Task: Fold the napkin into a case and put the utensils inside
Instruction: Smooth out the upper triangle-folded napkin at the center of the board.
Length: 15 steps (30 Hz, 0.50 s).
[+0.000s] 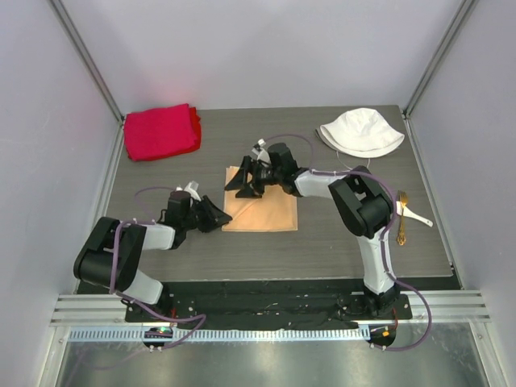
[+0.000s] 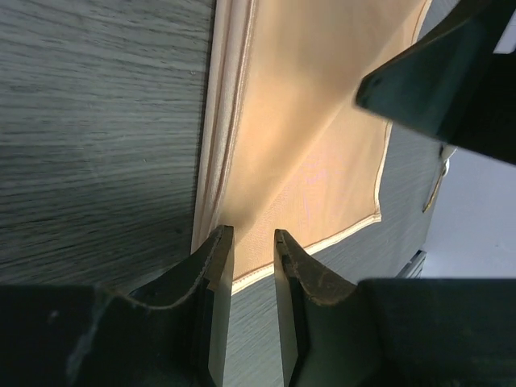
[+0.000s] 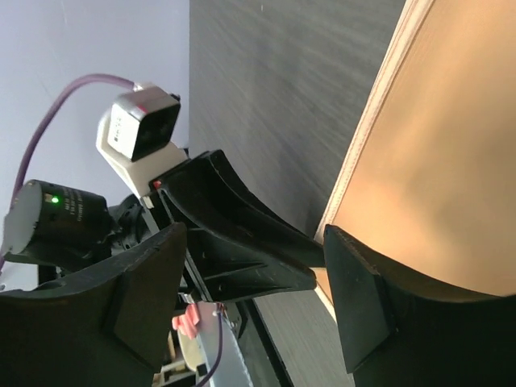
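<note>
I see the left claw (image 2: 250, 239) held low, its jaws parted by only a narrow gap. My right arm (image 1: 359, 205) bends inward, the right claw (image 3: 251, 235) spread wide, facing the left one.

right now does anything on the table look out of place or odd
Nothing spilled or damaged. The gold fork and white spoon lie crossed by the right edge of the table, far from the napkin. A red cloth and a white hat at the back corners seem unrelated.
</note>
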### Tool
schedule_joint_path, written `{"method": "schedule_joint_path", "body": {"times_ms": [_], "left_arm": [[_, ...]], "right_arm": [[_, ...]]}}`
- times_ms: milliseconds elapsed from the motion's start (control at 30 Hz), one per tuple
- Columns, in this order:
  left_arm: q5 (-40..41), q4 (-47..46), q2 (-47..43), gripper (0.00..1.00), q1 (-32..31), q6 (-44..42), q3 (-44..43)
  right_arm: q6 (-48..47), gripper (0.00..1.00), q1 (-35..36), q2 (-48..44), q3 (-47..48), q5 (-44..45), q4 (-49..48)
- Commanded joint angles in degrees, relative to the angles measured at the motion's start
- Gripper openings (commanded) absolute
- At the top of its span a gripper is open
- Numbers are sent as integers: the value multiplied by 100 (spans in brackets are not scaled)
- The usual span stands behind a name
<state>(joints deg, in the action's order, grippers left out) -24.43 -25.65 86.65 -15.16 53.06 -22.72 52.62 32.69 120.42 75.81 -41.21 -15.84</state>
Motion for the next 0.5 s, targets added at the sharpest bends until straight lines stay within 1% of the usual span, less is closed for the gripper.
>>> {"method": "schedule_joint_path", "body": {"times_ms": [0,67,100,200,467], "left_arm": [[87,-353,-104,31,-49,-15,355],[218,-309,-245,31,-57,-15,514],[254,-292,-289,31,-57,-15,566],[386,-230,-412,31,-57,-24,672],[447,-195,-500,31,-119,-32,725]], "right_arm": [[442,68,89,69,-250,-9,-1114],[416,65,89,96,-444,-62,-1290],[424,62,89,113,-505,-89,-1386],[407,59,54,113,-743,-185,-1615],[248,59,1,113,-1103,-387,-1844]]}}
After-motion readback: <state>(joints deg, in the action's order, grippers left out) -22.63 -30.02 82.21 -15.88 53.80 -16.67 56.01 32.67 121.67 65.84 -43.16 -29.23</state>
